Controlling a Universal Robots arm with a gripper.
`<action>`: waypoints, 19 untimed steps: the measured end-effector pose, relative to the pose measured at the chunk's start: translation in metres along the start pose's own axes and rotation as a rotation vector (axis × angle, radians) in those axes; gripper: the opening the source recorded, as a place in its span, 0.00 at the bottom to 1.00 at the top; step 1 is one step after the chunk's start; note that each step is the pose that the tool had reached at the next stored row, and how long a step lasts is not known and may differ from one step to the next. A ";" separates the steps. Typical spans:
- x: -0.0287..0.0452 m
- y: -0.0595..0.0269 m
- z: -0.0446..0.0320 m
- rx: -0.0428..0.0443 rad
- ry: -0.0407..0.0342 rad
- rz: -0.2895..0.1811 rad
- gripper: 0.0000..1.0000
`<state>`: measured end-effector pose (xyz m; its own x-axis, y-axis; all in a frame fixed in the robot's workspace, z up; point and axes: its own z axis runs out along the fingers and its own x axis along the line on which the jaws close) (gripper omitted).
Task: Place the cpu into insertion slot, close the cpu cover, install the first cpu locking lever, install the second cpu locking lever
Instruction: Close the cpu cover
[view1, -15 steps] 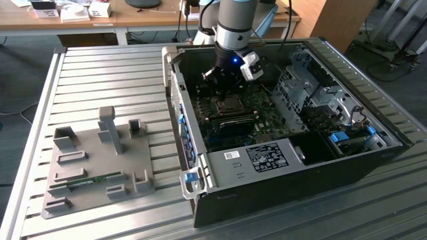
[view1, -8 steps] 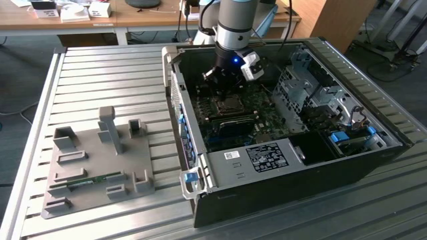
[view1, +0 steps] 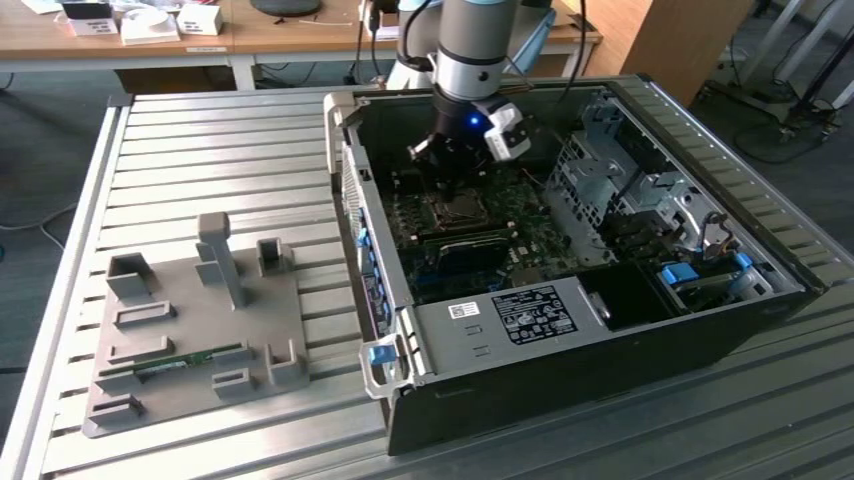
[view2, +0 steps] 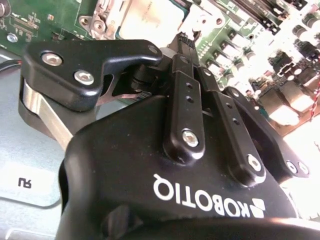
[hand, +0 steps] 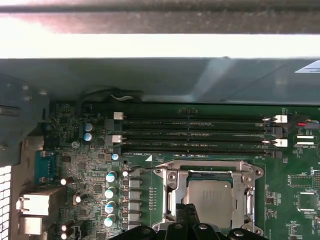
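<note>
Fingers (view2: 183, 95): pressed together, tips low over cpu cover (hand: 171, 192) edge
cpu (hand: 210, 199): seated, cover down around it
Nearby: memory slots (hand: 195, 134) just beside, capacitors (hand: 110, 192) alongside, case wall (hand: 150, 75) beyond

The computer case (view1: 534, 350) sits on the table (view1: 227, 150), by its edge at the exterior view's right. The part holder (view1: 180, 320) lies beside it. Inside the case, the cpu (hand: 210, 200) lies in the cpu cover (hand: 172, 200) window, next to the memory slots (hand: 195, 135).

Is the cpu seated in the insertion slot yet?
Yes, in the first wrist view the cpu lies flat, its grey top showing through the window of the cpu cover lowered over it.
</note>
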<state>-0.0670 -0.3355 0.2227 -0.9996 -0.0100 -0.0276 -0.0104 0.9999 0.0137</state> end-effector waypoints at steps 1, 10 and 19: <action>-0.0009 0.0000 0.0000 0.0000 0.0000 0.000 0.11; -0.0143 -0.0001 0.0007 0.0000 -0.0001 0.004 0.11; -0.0250 -0.0001 0.0010 0.0004 -0.0001 0.007 0.11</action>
<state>-0.0420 -0.3353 0.2224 -0.9996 -0.0026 -0.0276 -0.0030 0.9999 0.0136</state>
